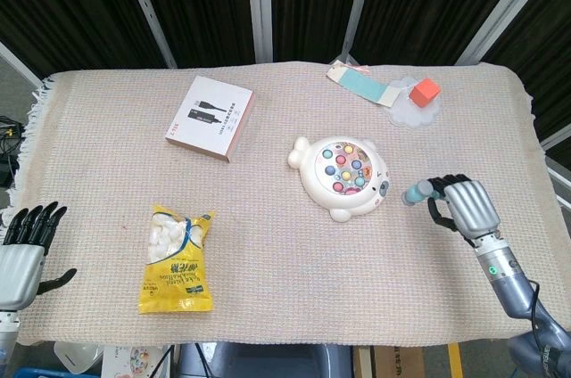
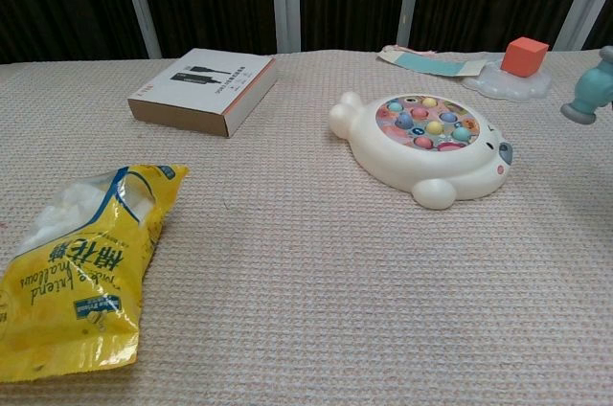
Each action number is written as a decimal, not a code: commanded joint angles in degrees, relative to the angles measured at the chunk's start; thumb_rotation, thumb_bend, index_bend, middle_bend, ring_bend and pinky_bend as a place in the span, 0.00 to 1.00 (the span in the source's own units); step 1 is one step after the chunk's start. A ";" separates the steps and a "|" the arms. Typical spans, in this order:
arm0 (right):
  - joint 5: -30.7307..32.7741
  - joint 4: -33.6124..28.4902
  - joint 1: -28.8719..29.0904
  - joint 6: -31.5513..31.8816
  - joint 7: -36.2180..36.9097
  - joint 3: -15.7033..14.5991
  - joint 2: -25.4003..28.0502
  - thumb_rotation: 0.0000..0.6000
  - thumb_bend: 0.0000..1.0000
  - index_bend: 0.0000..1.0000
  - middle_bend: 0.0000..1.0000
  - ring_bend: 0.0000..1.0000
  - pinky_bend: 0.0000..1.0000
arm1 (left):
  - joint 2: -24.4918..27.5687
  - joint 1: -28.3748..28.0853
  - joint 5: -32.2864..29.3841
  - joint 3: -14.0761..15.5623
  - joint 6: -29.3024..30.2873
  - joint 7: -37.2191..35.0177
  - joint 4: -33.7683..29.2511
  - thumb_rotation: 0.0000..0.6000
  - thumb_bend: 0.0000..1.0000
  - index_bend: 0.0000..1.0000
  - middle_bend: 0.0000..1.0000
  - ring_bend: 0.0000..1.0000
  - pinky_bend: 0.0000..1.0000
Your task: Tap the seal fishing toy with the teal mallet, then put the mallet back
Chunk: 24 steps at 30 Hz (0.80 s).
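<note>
The right hand [image 1: 466,207], grey and metal-backed, has its fingers curled around the handle of the small teal plastic mallet [image 1: 416,193], whose rounded head pokes out toward the robot's left. Just beyond that mallet head, apart from it, lies the cream-white seal-shaped fishing toy [image 1: 342,176] with its round dish of coloured fish pieces. In the chest view the mallet head [image 2: 588,90] shows at the right edge, raised above the woven beige tablecloth [image 1: 285,262]. Farther from the right hand, at the back of the table, an orange cube [image 1: 426,90] sits on a pale cloud-shaped tray [image 1: 406,115]. The left hand [image 1: 24,249] rests at the near left corner with fingers spread, holding nothing; nearest it lies a yellow marshmallow bag [image 1: 177,258].
</note>
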 commanded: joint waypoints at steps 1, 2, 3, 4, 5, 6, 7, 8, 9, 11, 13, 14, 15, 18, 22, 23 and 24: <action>-0.64 -3.02 3.78 -2.29 -6.08 2.01 1.20 1.00 0.84 0.90 0.77 0.63 0.53 | 0.11 -0.14 0.21 -0.01 0.02 0.39 -0.36 1.00 0.13 0.00 0.00 0.00 0.00; -0.34 -3.43 4.92 -3.46 -8.21 2.52 1.17 1.00 0.85 0.90 0.77 0.63 0.53 | 0.16 -0.21 0.21 -0.04 -0.04 0.65 -0.57 1.00 0.13 0.00 0.00 0.00 0.00; -0.16 -3.59 5.65 -4.19 -9.71 2.80 1.05 1.00 0.84 0.90 0.77 0.63 0.53 | 0.18 -0.25 0.16 -0.07 -0.09 0.80 -0.69 1.00 0.13 0.00 0.00 0.00 0.00; 0.25 -3.79 6.56 -5.23 -11.74 3.13 0.85 1.00 0.84 0.90 0.77 0.63 0.53 | 0.20 -0.31 0.04 -0.11 -0.20 0.98 -0.85 1.00 0.13 0.00 0.00 0.00 0.00; 0.76 -3.98 7.36 -6.19 -13.51 3.43 0.58 1.00 0.84 0.91 0.77 0.63 0.53 | 0.23 -0.37 -0.10 -0.18 -0.31 1.13 -1.00 1.00 0.13 0.00 0.00 0.00 0.00; 1.01 -4.09 7.96 -6.88 -14.59 3.59 0.34 1.00 0.84 0.91 0.78 0.63 0.53 | 0.23 -0.41 -0.21 -0.24 -0.35 1.21 -1.08 1.00 0.13 0.00 0.00 0.00 0.00; 1.55 -4.24 8.65 -7.79 -15.84 3.79 0.02 1.00 0.84 0.91 0.78 0.63 0.53 | 0.25 -0.46 -0.33 -0.35 -0.36 1.28 -1.18 1.00 0.13 0.00 0.00 0.00 0.00; 1.90 -4.16 9.44 -8.73 -17.19 3.92 -0.38 1.00 0.84 0.91 0.78 0.63 0.53 | 0.28 -0.49 -0.41 -0.44 -0.34 1.35 -1.27 1.00 0.13 0.00 0.00 0.00 0.00; 2.05 -3.95 9.99 -9.30 -18.24 3.97 -0.72 1.00 0.84 0.91 0.78 0.63 0.53 | 0.32 -0.52 -0.44 -0.52 -0.29 1.38 -1.33 1.00 0.13 0.00 0.00 0.00 0.00; 2.80 -3.27 11.29 -10.76 -20.63 4.11 -1.78 1.00 0.84 0.92 0.78 0.63 0.53 | 0.65 -0.67 -0.31 -0.60 -0.31 1.23 -1.65 1.00 0.13 0.00 0.00 0.00 0.00; 3.54 -2.66 12.33 -12.10 -22.16 4.16 -2.75 1.00 0.84 0.92 0.78 0.63 0.53 | 1.04 -0.82 -0.19 -0.66 -0.39 1.23 -1.90 1.00 0.13 0.00 0.00 0.00 0.00; 3.99 -2.36 12.81 -12.72 -22.91 4.18 -3.23 1.00 0.84 0.92 0.78 0.63 0.53 | 1.21 -0.90 -0.22 -0.71 -0.44 1.29 -2.03 1.00 0.13 0.00 0.00 0.00 0.00; 4.23 -2.13 13.18 -13.25 -23.53 4.11 -3.55 1.00 0.84 0.92 0.78 0.63 0.53 | 1.30 -0.95 -0.28 -0.77 -0.49 1.34 -2.11 1.00 0.13 0.00 0.00 0.00 0.00; 5.43 -1.35 14.41 -15.12 -25.59 3.95 -4.64 1.00 0.84 0.92 0.78 0.63 0.53 | 1.44 -1.22 -0.77 -0.93 -1.00 1.41 -2.30 1.00 0.13 0.00 0.00 0.00 0.00; 6.79 -0.61 15.54 -16.90 -27.21 3.70 -5.22 1.00 0.84 0.92 0.78 0.64 0.53 | 1.39 -1.48 -1.25 -0.85 -1.78 1.31 -2.24 1.00 0.13 0.00 0.00 0.00 0.00; 7.02 -0.56 15.62 -17.09 -27.33 3.64 -5.23 1.00 0.84 0.92 0.78 0.64 0.53 | 1.37 -1.46 -1.37 -0.85 -1.83 1.25 -2.19 1.00 0.13 0.00 0.00 0.00 0.00; 7.29 -0.52 15.72 -17.27 -27.47 3.55 -5.20 1.00 0.84 0.92 0.78 0.64 0.53 | 1.34 -1.44 -1.54 -0.87 -1.86 1.17 -2.11 1.00 0.13 0.00 0.00 0.00 0.00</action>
